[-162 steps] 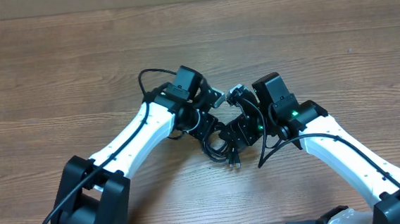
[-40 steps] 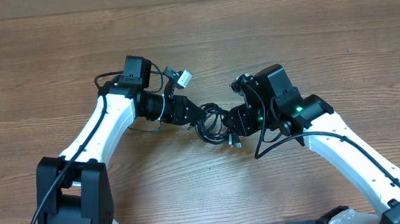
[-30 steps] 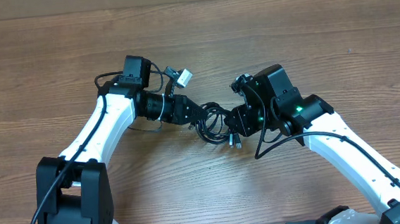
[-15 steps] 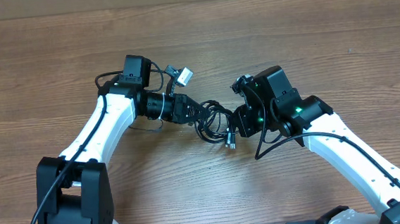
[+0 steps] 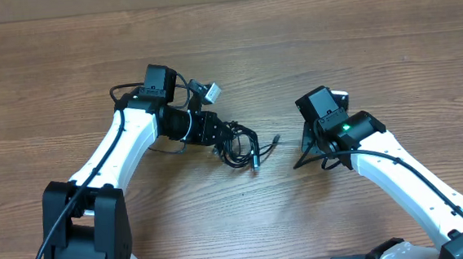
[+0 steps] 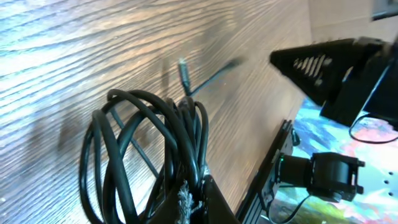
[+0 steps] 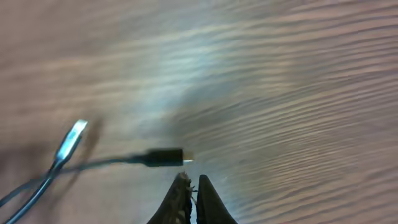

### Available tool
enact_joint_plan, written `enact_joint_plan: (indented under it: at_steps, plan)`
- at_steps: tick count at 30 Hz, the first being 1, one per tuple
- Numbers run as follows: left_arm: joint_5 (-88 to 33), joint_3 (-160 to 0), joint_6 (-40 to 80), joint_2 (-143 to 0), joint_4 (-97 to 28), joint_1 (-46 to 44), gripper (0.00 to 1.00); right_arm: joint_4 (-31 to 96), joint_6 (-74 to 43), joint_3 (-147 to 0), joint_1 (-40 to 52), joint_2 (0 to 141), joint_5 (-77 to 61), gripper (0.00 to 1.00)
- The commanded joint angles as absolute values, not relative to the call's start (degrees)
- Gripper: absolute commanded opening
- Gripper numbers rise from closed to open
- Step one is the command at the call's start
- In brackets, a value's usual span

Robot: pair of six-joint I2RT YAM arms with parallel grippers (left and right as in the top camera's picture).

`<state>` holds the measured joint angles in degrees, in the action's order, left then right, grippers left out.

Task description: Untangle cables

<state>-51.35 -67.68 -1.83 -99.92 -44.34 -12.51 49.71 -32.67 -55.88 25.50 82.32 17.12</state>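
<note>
A wooden table fills the frame. Just left of centre, the left gripper is clamped on the cables, a coiled black bundle. Right of centre, the right gripper is closed and empty, one loose plug just beyond its tips.
</note>
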Motion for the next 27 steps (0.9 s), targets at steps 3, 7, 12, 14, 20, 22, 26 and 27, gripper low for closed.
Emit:
enact_joint_plan:
  at_steps: [3,7,12,14,20,22,26,27]
  plan:
    - [-51.03,-69.3,-1.3,-98.45,-44.58,-12.58,0.04,45.71,-34.63,-55.88,25.39,81.43,17.45,0.33]
    - [-50.98,-69.3,-1.32,-98.45,-44.88,-12.56,0.04,42.89,-26.52,-56.53,25.39,81.36,10.85,0.47]
    - [-50.85,-69.32,-1.28,-98.37,-44.8,-12.56,0.04,40.56,-12.03,-59.18,25.39,81.1,-7.33,0.46]
    - [-51.75,-69.49,-1.26,-98.06,-44.86,-12.58,0.04,39.79,-7.07,-59.4,25.39,81.1,-15.75,0.44]
    - [-57.14,-70.46,-1.26,-95.79,-44.53,-12.56,0.04,39.68,-5.39,-59.37,25.39,81.1,-21.12,0.4]
    - [-58.98,-70.91,-1.26,-94.91,-44.53,-12.58,0.04,39.68,-5.41,-59.37,25.41,81.1,-21.17,0.4]
    - [-61.6,-71.33,-0.91,-93.76,-44.05,-12.75,0.04,39.68,-5.21,-59.37,25.45,81.12,-22.06,0.4]
    - [-61.56,-71.33,-0.36,-93.62,-43.88,-12.8,0.04,39.68,-4.86,-59.37,25.45,81.12,-22.72,0.4]
